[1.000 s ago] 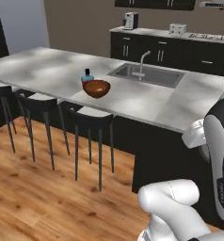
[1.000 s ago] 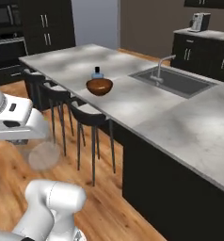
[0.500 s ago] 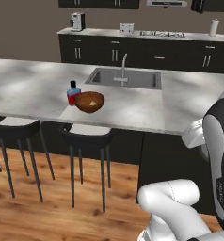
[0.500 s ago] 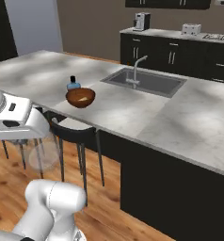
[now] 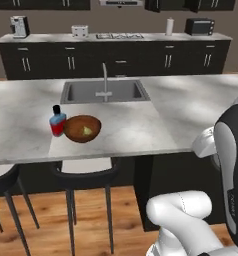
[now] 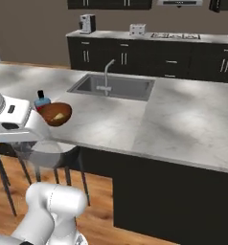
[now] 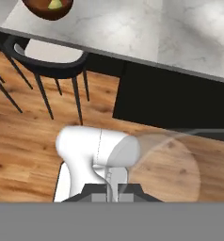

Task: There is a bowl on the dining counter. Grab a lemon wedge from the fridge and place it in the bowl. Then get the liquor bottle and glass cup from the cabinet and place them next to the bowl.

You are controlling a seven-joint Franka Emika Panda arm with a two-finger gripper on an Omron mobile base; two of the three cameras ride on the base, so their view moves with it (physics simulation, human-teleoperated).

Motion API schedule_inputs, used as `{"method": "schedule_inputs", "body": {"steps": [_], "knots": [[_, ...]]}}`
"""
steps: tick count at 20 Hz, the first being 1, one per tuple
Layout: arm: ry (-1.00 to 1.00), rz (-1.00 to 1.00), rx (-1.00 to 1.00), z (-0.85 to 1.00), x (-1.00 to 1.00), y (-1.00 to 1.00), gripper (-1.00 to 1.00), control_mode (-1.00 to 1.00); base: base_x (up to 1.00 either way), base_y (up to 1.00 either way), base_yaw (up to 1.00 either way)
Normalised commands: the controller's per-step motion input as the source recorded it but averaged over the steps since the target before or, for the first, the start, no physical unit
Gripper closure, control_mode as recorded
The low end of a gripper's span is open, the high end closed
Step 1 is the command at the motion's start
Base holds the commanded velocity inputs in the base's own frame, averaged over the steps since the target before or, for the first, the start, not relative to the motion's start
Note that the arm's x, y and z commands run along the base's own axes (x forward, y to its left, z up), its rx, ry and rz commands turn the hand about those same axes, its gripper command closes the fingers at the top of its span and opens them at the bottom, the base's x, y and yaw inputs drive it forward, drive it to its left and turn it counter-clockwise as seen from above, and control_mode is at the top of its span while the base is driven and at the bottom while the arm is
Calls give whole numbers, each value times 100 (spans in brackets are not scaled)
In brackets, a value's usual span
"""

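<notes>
Marble filled the left base view: the long grey-white marble-look dining counter [image 5: 141, 125] ran across it, with a steel sink [image 5: 105, 91] and a thin faucet [image 5: 105, 80] set into it. The round reddish-brown wooden bowl [image 5: 82, 128] stood near the counter's front edge, and the small yellow-green lemon wedge [image 5: 87, 131] lay inside it. The short red liquor bottle with light blue shoulders and a black cap [image 5: 57, 121] stood upright just to the left of the bowl; we could not tell whether the two touched. Black stools [image 5: 86, 175] sat under the counter's edge, and a grey top over black lower cabinets [image 5: 116, 52] ran along the back wall.

From the right base view we saw the same bowl [image 6: 55, 114] with the lemon wedge [image 6: 60, 115] in it and the liquor bottle [image 6: 41, 101] just behind it. The small clear glass cup [image 6: 44, 153] hung in the air below the white arm [image 6: 10, 122], lower than the counter top and in front of its edge, well apart from the bowl.

Through the hand view we looked down at the wooden floor [image 7: 29, 127]. The gripper [image 7: 113, 190] had its fingers clenched on the wall of the glass cup [image 7: 163, 164], which spread out as a pale see-through disc. The bowl [image 7: 48, 8] sat at the upper left corner on the counter.
</notes>
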Motion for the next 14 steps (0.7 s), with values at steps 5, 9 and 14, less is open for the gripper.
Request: {"method": "schedule_inputs", "body": {"steps": [5,9,14], "knots": [[0,0,0,0,0,0,100,100,62,51,-40],[0,0,0,0,0,0,100,100,58,42,-17],[0,1,3,-10,64,5,100,-100,0,0,0]]}}
